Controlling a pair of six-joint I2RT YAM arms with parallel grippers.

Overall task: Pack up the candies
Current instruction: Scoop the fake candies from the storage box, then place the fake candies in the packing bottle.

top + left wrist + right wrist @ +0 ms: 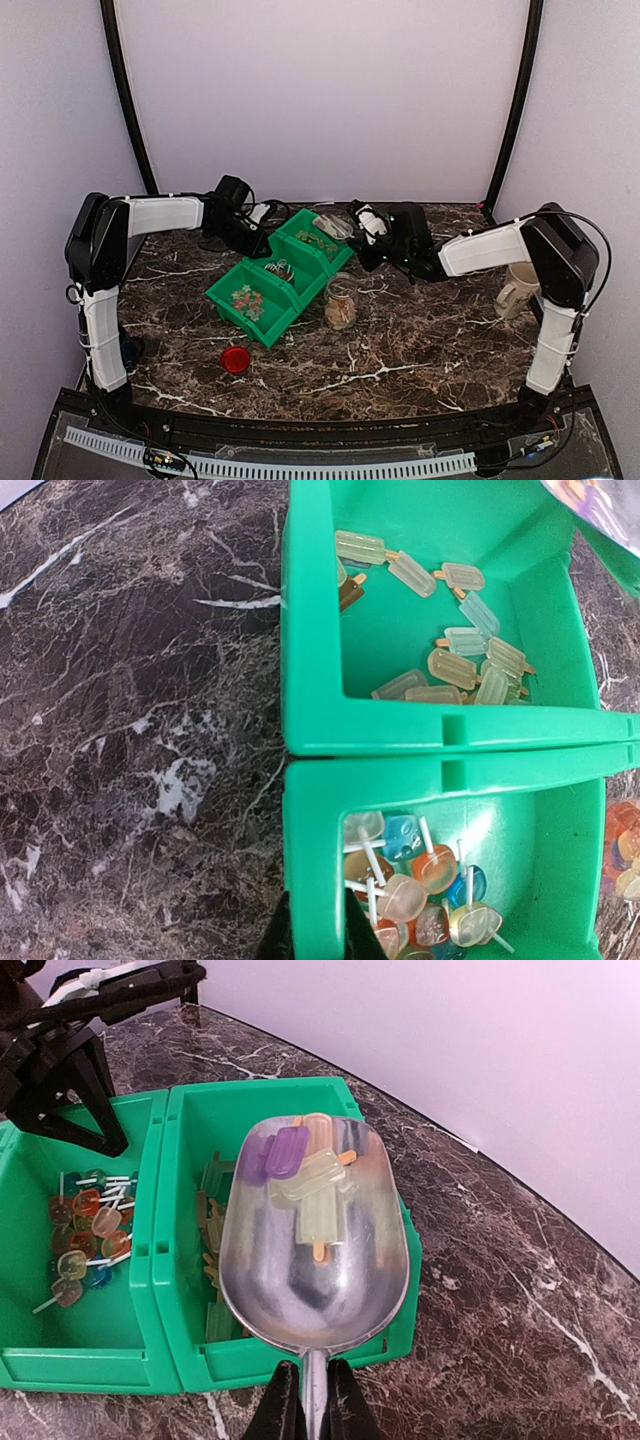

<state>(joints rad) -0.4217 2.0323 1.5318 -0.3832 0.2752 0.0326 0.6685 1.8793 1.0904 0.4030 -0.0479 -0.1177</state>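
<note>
Metal scoop [315, 1260] is sitting in the right tool [312, 1405], which is clamping its handle while that arm is reaching low over the green bins [170, 1360]. Candies [305, 1185] are lying in the scoop, just ahead of this tool, above the bins' far end. Left tool [257, 237] is pinching the middle bin's wall, its arm bending down.

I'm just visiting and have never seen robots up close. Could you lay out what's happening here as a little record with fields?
right gripper: shut on the handle of a metal scoop
scoop load: a few lolly-shaped candies, held above the green bins
left gripper: seems closed on a bin wall
jar: upright beside the bins, partly filled
red lid: on the table, apart from the jar
</note>
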